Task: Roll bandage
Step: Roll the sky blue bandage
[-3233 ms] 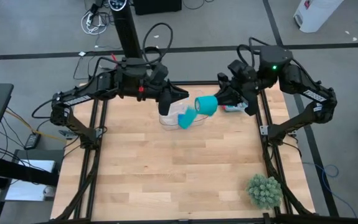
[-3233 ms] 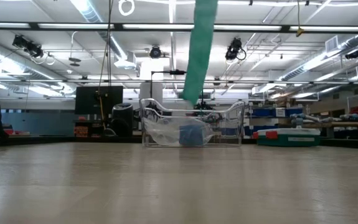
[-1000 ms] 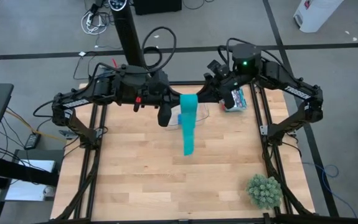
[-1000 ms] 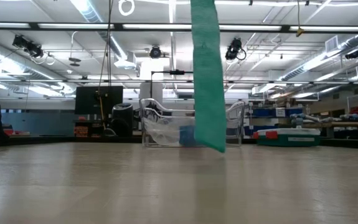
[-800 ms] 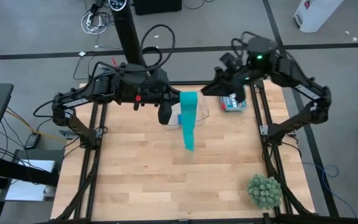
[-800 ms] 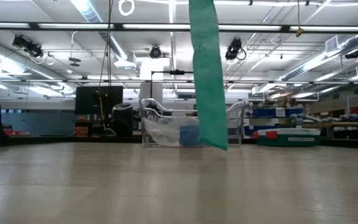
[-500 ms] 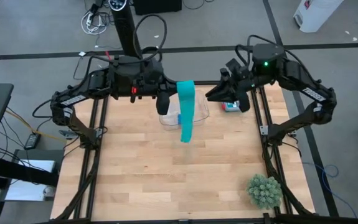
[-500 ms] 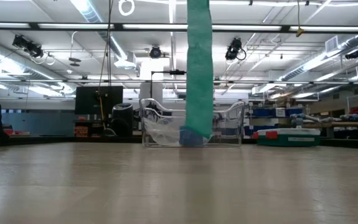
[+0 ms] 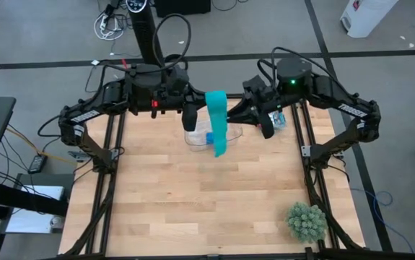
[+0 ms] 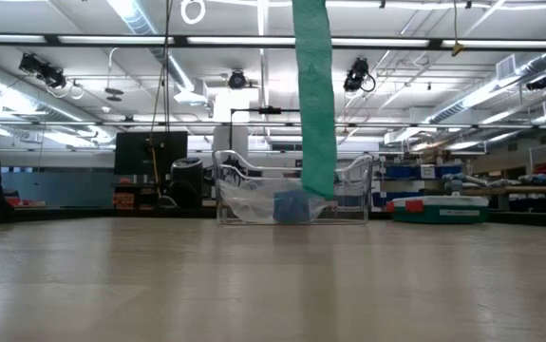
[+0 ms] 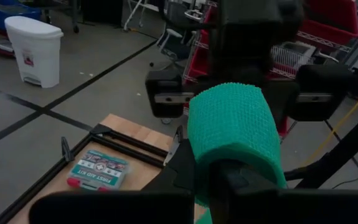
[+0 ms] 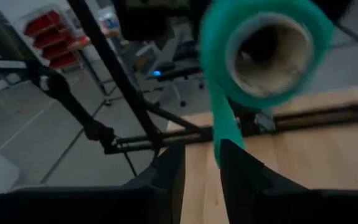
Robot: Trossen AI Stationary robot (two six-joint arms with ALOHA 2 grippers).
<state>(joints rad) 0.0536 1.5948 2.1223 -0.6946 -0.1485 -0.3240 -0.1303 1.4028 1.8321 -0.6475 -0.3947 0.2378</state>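
teal-green fabric bandage point(image 9: 217, 121), partly wound into a coil around a pale hollow core point(image 12: 267, 46). the coil is held up in the air above the table's far middle. a long loose tail hangs straight down, its end clear of the tabletop.

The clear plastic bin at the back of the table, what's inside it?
The clear bin holds a blue item and crumpled clear plastic. The hanging bandage covers part of the bin, so anything behind it cannot be seen.
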